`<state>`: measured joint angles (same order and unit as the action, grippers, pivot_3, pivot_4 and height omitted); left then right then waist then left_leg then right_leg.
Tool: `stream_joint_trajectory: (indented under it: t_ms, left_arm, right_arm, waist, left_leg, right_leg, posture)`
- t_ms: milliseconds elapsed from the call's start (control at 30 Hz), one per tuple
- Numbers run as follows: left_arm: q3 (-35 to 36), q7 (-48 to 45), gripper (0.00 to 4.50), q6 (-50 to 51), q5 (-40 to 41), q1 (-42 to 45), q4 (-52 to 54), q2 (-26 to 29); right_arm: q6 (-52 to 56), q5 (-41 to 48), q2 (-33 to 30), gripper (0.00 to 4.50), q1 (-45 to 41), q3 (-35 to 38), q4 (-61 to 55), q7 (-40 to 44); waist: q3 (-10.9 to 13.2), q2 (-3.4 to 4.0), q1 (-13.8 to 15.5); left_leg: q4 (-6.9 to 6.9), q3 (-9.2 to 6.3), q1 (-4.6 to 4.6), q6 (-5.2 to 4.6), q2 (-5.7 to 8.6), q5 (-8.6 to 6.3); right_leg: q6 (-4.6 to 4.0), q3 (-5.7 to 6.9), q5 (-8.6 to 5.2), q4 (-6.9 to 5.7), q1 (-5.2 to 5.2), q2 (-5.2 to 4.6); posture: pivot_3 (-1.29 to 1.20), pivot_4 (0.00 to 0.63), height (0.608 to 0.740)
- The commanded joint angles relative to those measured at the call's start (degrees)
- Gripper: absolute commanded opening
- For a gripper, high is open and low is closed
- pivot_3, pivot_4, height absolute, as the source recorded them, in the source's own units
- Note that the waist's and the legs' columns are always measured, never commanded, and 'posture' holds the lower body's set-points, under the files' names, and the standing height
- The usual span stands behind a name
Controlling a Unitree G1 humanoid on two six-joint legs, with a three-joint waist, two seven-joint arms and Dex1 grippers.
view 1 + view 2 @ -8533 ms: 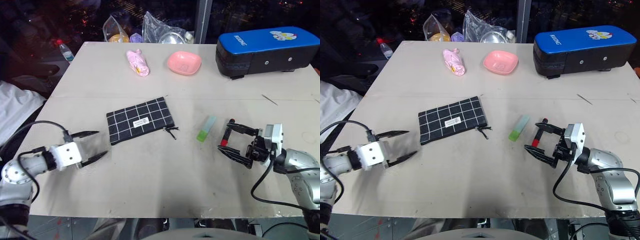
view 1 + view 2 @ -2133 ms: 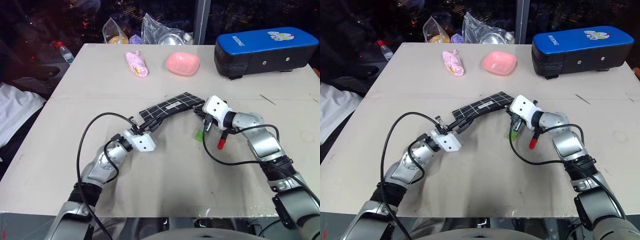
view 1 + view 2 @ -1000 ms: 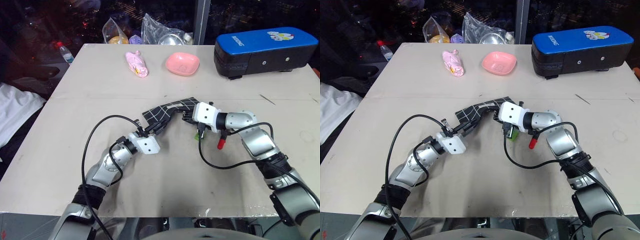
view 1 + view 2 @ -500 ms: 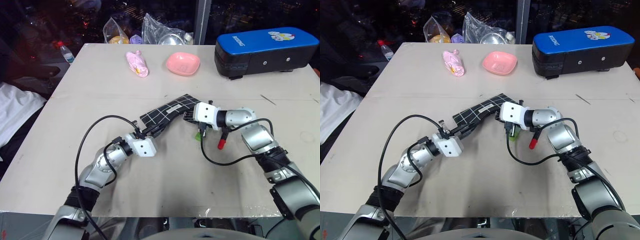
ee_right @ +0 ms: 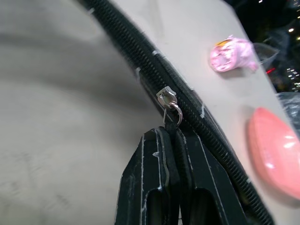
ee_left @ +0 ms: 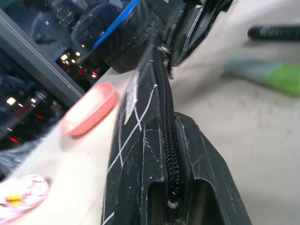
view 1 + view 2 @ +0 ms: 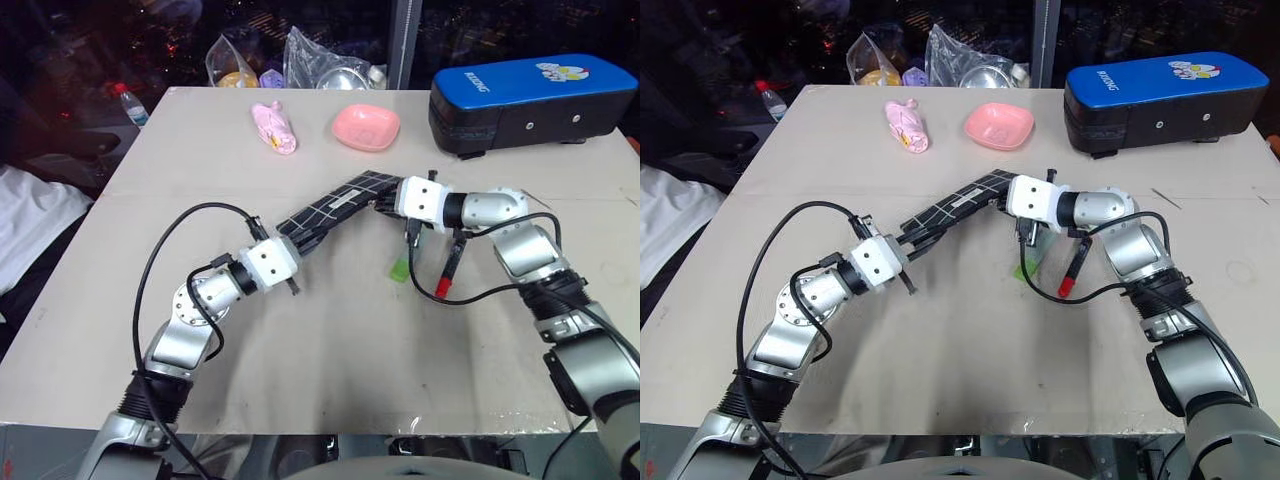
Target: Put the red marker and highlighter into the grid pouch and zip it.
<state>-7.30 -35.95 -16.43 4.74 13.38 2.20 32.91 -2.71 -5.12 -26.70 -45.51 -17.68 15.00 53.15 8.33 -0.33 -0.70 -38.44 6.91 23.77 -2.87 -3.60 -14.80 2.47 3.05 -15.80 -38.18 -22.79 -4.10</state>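
While stretched edge-up above the tabletop (image 7: pixel 330 350) between both arms, grid pouch (image 7: pixel 335 212) gripped at each end: left claw (image 7: pixel 283 247) clamped on near end, right claw (image 5: pixel 171 136) pinched together on zipper pull (image 5: pixel 169 104). Highlighter (image 7: pixel 400 268) and red marker (image 7: pixel 450 268) side by side below right arm, outside pouch.

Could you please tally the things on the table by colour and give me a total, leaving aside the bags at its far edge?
Pink: 2, shallow pink plastic dish and crumpled pink wrapped bundle
Black: 3, black fabric grid pouch, black-barrelled red marker, big blue-topped black case
Green: 1, light green highlighter
Total: 6
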Motion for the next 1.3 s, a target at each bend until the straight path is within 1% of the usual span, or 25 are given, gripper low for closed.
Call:
stream_joint_trajectory:
  t_ms: [33,267,733,1067,1167,1300]
  left_arm:
    - [0.6,-0.9,0.02,0.9,0.6,1.1,2.7,-0.3]
    - [0.2,-1.9,0.02,0.6,-1.1,1.3,2.5,-0.9]
    - [0.3,-2.9,0.02,0.1,-2.5,-0.2,2.6,-1.1]
    - [0.2,-3.5,0.02,-0.1,-3.0,0.8,1.3,-1.5]
    - [0.3,-3.7,0.02,-0.2,-3.0,0.9,1.0,-1.8]
    - [0.6,-3.8,0.02,-0.4,-3.1,1.0,0.3,-1.9]
  right_arm:
    - [-0.1,0.9,-0.1,0.00,-1.0,1.1,-3.4,0.6]
    - [-0.5,0.2,0.4,0.00,-0.9,-0.7,-5.4,2.6]
    - [-2.7,-0.4,2.2,0.00,-2.4,-2.4,-5.8,4.7]
    - [-3.8,-0.6,3.4,0.00,0.2,-4.6,-9.0,6.1]
    - [-4.0,-0.9,3.6,0.00,1.2,-5.3,-9.9,5.9]
    - [-4.1,-1.4,3.4,0.00,1.5,-4.3,-9.4,4.3]
  waist:
    - [0.0,0.00,0.0]
    - [0.0,0.00,0.0]
    - [0.0,0.00,0.0]
    - [0.0,0.00,0.0]
    - [0.0,0.00,0.0]
    - [0.0,0.00,0.0]
  left_leg:
    - [0.00,0.00,0.00,0.00,0.00,0.00]
    - [0.00,0.00,0.00,0.03,0.00,0.02]
    - [0.00,-0.01,0.00,0.03,0.00,0.02]
    - [0.00,-0.01,0.00,0.03,-0.01,0.02]
    - [0.00,-0.01,0.00,0.03,-0.01,0.02]
    - [-0.01,-0.01,0.00,0.03,-0.01,0.02]
  right_leg:
    - [0.00,0.00,0.00,0.00,0.00,0.00]
    - [0.00,-0.01,0.00,0.00,0.00,0.02]
    - [0.00,-0.01,0.00,0.00,0.00,0.03]
    - [0.00,-0.01,0.00,0.00,0.00,0.03]
    - [0.00,-0.01,0.00,0.00,0.00,0.03]
    - [0.00,-0.01,0.00,0.00,0.00,0.03]
  posture:
    - [0.00,0.150,0.740]
    - [0.00,0.150,0.740]
    - [0.00,0.150,0.740]
    - [0.00,0.150,0.740]
    - [0.00,0.150,0.740]
    - [0.00,0.150,0.740]
